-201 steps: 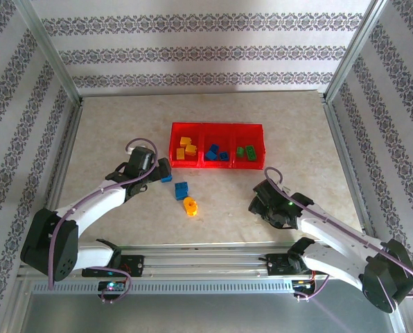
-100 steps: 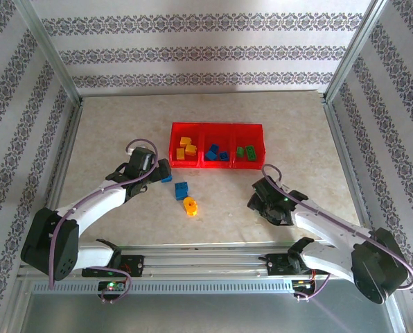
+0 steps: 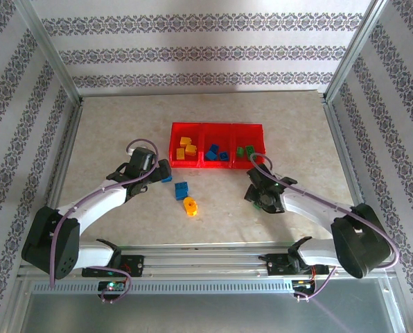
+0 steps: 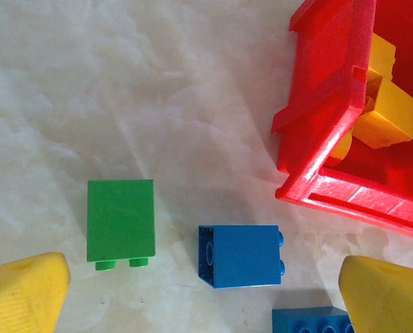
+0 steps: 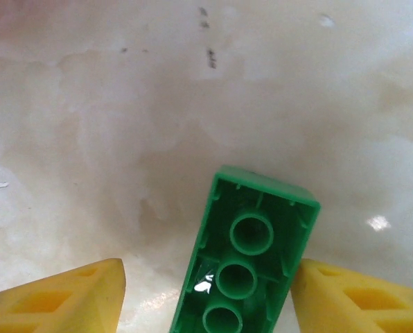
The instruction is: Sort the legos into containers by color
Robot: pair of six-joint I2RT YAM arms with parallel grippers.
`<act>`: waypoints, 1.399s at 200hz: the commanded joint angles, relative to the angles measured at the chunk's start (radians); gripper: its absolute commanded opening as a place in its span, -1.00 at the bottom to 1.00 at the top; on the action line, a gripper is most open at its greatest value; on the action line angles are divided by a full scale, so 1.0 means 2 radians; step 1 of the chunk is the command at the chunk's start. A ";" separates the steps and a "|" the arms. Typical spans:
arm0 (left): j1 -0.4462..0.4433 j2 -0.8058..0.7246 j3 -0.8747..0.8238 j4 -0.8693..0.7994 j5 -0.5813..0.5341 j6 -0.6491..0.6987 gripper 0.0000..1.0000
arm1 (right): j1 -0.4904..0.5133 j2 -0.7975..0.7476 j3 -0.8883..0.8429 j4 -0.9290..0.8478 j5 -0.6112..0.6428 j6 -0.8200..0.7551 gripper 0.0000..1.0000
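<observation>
Left gripper [image 4: 206, 298] is spread wide, hovering just off the red tray's [image 4: 316, 142] left near corner. A green lego [image 4: 120, 220] and a blue lego [image 4: 240, 255] lie on the table [image 4: 123, 83] between its fingers. Right gripper [image 5: 208, 270] sits near the tray's right end, half-open around a second green lego [image 5: 244, 257], hollow side up. One finger looks to touch it, the other shows a gap.

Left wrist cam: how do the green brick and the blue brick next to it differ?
Apart from colour, the green brick has its studs toward the picture's bottom edge, the blue brick toward the right. The blue brick lies nearer the red tray than the green brick. Both lie on their sides on the table, outside the tray.
</observation>
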 commanded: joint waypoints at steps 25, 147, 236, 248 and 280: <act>0.009 -0.004 -0.003 0.009 -0.001 -0.006 0.99 | -0.007 0.054 0.036 -0.012 -0.024 -0.056 0.07; 0.009 -0.005 -0.001 0.010 0.004 -0.007 0.99 | -0.003 0.065 0.059 -0.033 -0.020 -0.079 -0.49; 0.010 -0.009 -0.007 0.018 0.000 -0.008 0.99 | 0.009 0.074 0.136 -0.062 0.019 -0.128 -0.48; 0.010 -0.008 -0.008 0.019 0.002 -0.009 0.99 | 0.008 0.076 0.151 -0.064 0.024 -0.140 -0.47; 0.010 -0.014 -0.010 0.016 0.002 -0.011 0.99 | 0.003 0.090 0.203 -0.069 0.038 -0.175 -0.46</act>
